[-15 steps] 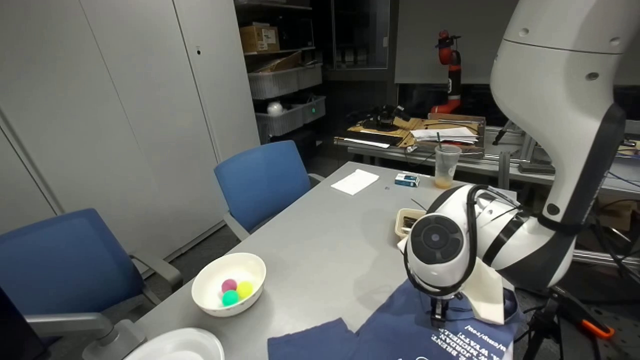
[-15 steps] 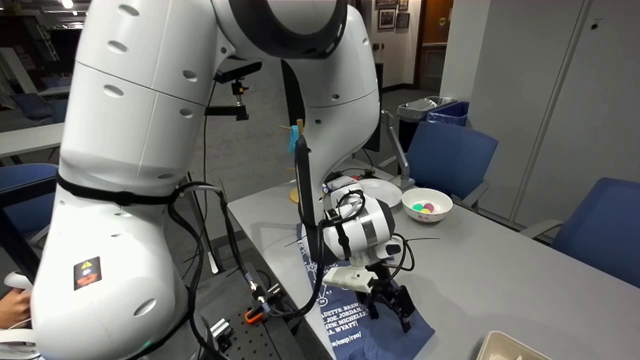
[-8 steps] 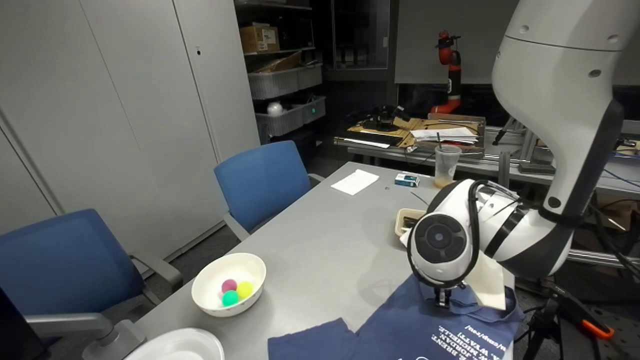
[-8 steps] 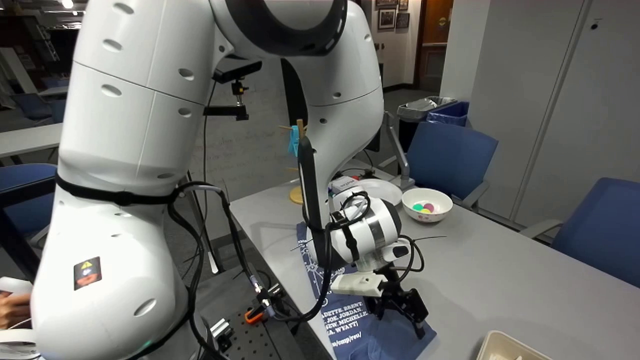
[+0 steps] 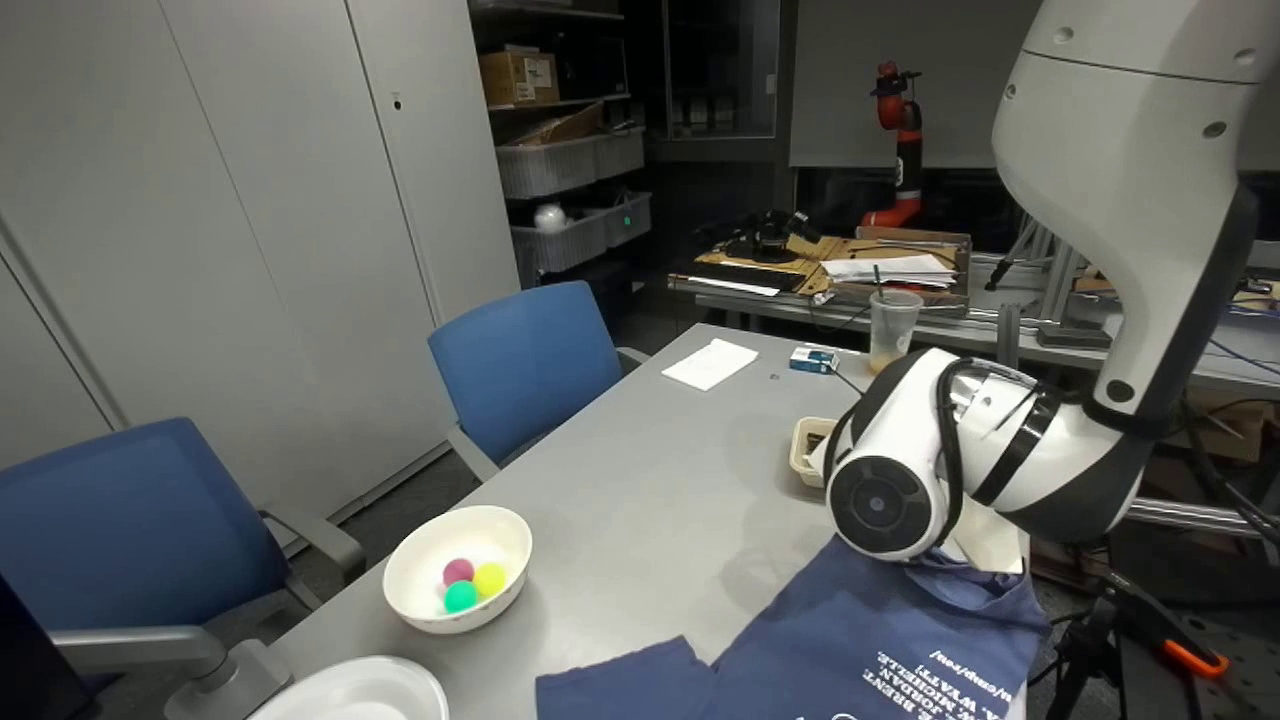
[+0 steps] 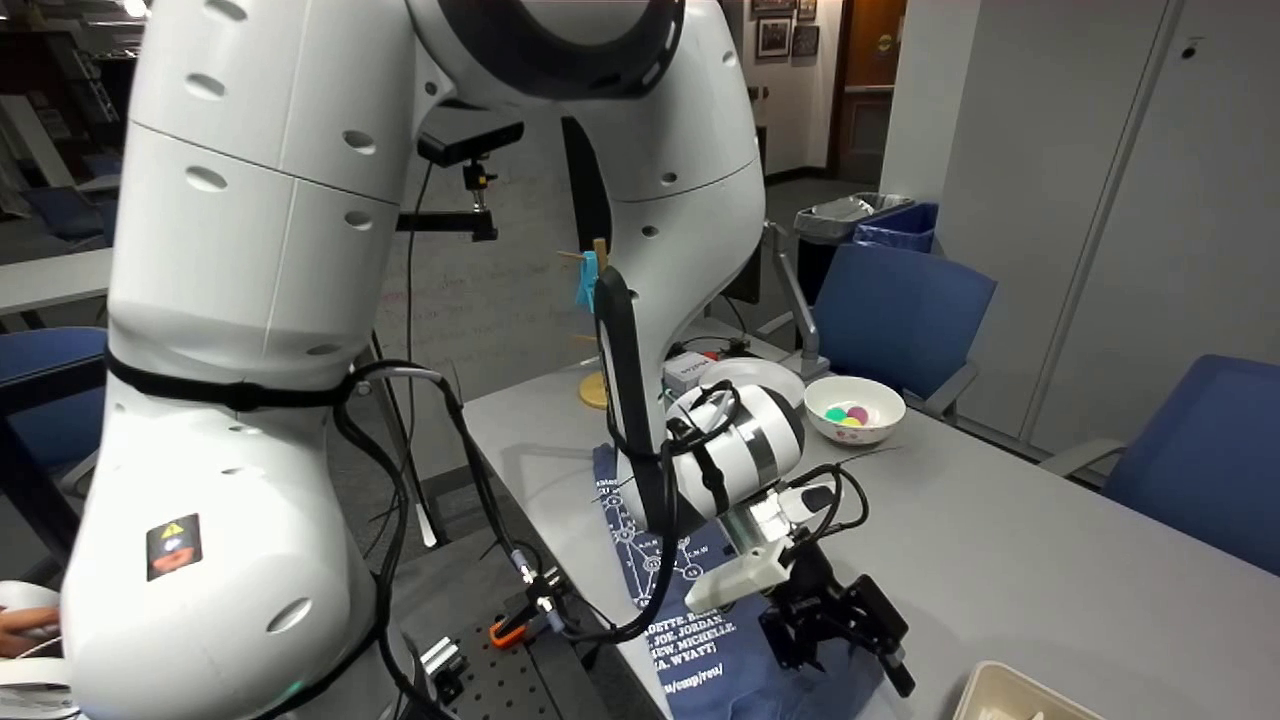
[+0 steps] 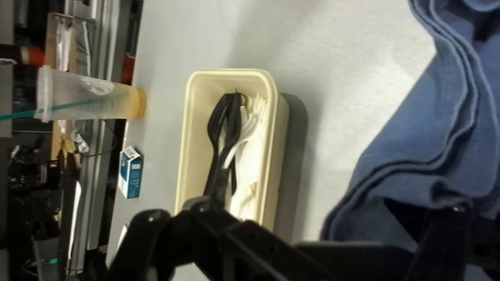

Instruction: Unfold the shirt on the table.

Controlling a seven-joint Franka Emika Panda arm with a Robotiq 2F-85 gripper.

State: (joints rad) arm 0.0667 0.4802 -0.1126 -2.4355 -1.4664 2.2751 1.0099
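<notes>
Pincer point(image 6: 852, 672) spread wide by the rumpled end of the navy shirt point(image 5: 820, 640); contact is unclear. The shirt lies print-up on the grey tabletop point(image 5: 640, 500).

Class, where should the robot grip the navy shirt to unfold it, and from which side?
Probably pinch the shirt by the loose, layered edge at its bunched end, coming low from the side of the cutlery container: wavy layers there face that way, while the lettered part looks flat, offering little to pinch.
</notes>
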